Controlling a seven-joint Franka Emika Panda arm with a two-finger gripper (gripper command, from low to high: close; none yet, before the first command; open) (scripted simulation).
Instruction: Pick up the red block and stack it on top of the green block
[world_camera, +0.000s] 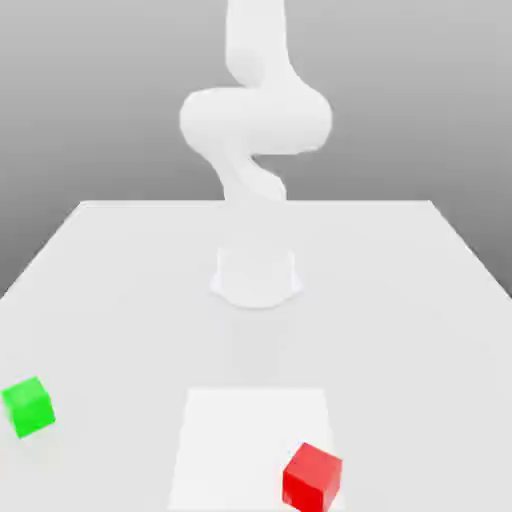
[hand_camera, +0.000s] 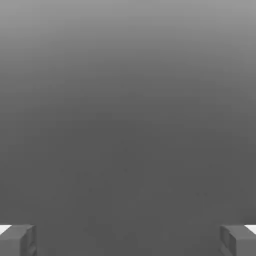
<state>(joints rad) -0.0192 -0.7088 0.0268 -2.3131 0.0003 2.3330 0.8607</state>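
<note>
The red block (world_camera: 312, 477) sits on the white table near the front, toward the exterior view's right, on the corner of a brighter white square patch (world_camera: 250, 440). Far off at the exterior view's left stands the green block (world_camera: 28, 406), also near the front. Both cubes rest on the table and are untouched. In the hand view my gripper (hand_camera: 128, 240) is open: its two grey fingertips (hand_camera: 17, 240) stand far apart with nothing between them, against a plain grey background. The white arm (world_camera: 255, 120) rises at the back middle of the table.
The arm's round white base (world_camera: 256, 276) stands at the middle of the white table (world_camera: 400, 300). The table's far edge runs across the exterior view behind the base.
</note>
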